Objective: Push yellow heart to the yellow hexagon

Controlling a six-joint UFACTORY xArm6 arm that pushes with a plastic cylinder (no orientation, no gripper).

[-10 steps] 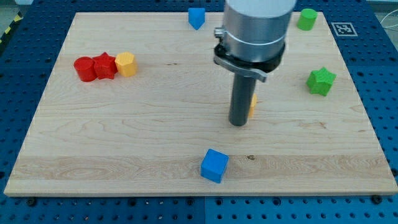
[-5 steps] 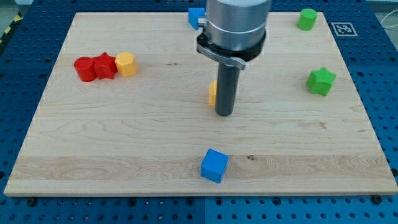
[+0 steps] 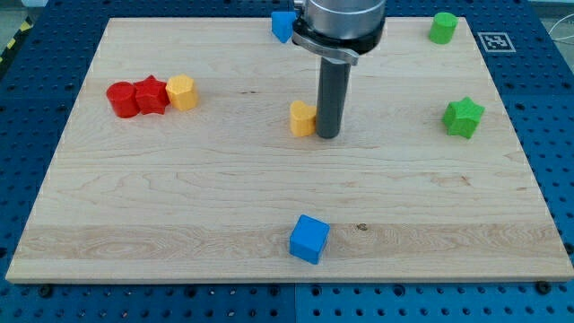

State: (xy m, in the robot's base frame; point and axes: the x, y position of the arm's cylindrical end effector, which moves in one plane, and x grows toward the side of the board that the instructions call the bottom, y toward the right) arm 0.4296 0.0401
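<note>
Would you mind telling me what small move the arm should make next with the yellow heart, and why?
Probably a short push toward the view's left and slightly up. My tip sits right against the view's right side of the yellow heart, and the yellow hexagon lies far off to the view's left, a little higher, beside the red blocks. The board between them looks free of other blocks.

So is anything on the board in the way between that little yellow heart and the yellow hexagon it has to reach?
Nothing visible. My tip sits against the yellow heart on the view's right side, and the wood between it and the yellow hexagon at the view's left is bare. The red blocks lie beyond the hexagon.
</note>
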